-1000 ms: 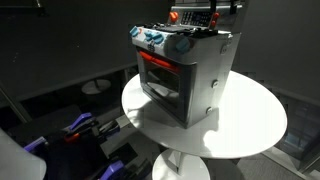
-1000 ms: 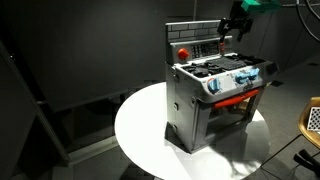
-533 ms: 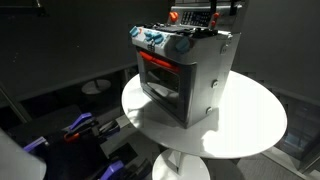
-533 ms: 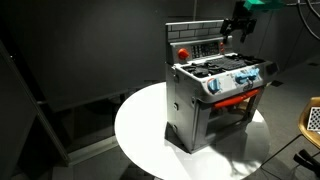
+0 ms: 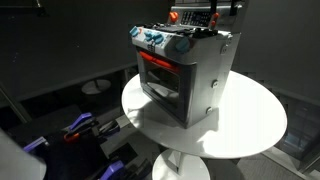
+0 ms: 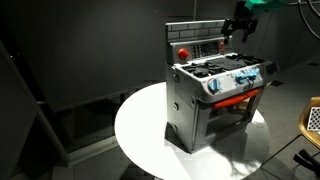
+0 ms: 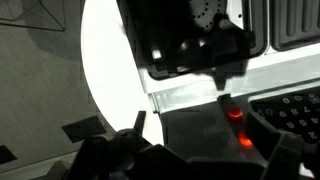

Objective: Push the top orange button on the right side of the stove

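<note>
— What is taking up the most room?

— A round white desk (image 5: pixel 255 125) is filling the lower middle of the frame in both exterior views (image 6: pixel 140 125), and it is carrying only the stove.

— And the stove?

— The stove (image 5: pixel 195 85) is standing upright on the desk, reaching from the middle to the top edge of the frame in an exterior view and sitting right of centre in an exterior view (image 6: pixel 200 110). Its red-orange door handle (image 5: pixel 160 68) is facing the lower left there.

— What is rising behind it?

— The back panel (image 6: pixel 195 40) is standing up along the stove's rear edge, towards the top of the frame.

— Where is the arm working?

— The gripper (image 6: pixel 236 30) is hanging at the upper right of the frame, just beside the right end of that panel. I cannot tell whether it is touching it.

— Are the fingers released or clenched?

— I cannot tell. They are showing only as a dark blur, even along the bottom of the wrist view.

— Anything smaller?

— Blue knobs (image 6: pixel 240 80) are lining the stove's front edge. In the wrist view two orange buttons (image 7: pixel 232 112) are glowing right of centre, one above the other, just above the dark gripper.
</note>
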Robot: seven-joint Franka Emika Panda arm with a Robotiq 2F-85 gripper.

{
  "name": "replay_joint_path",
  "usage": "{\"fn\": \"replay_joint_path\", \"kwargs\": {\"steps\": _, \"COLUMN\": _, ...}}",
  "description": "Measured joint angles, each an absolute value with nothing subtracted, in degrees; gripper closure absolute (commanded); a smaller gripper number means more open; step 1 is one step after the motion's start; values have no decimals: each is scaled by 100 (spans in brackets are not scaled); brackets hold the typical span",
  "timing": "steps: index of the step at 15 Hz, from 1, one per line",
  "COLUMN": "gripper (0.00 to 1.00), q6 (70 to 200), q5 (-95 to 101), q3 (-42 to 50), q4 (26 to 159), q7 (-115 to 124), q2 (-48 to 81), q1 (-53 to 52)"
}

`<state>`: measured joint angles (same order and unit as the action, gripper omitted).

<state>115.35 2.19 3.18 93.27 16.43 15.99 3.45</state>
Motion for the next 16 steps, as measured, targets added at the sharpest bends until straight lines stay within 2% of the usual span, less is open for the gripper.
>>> {"fn": "replay_joint_path", "kwargs": {"steps": 16, "gripper": 0, "q6": 11570, "q5": 162, "q3": 318, "q4": 9245, "q7": 1643, "q2": 1712, "q1": 339}}
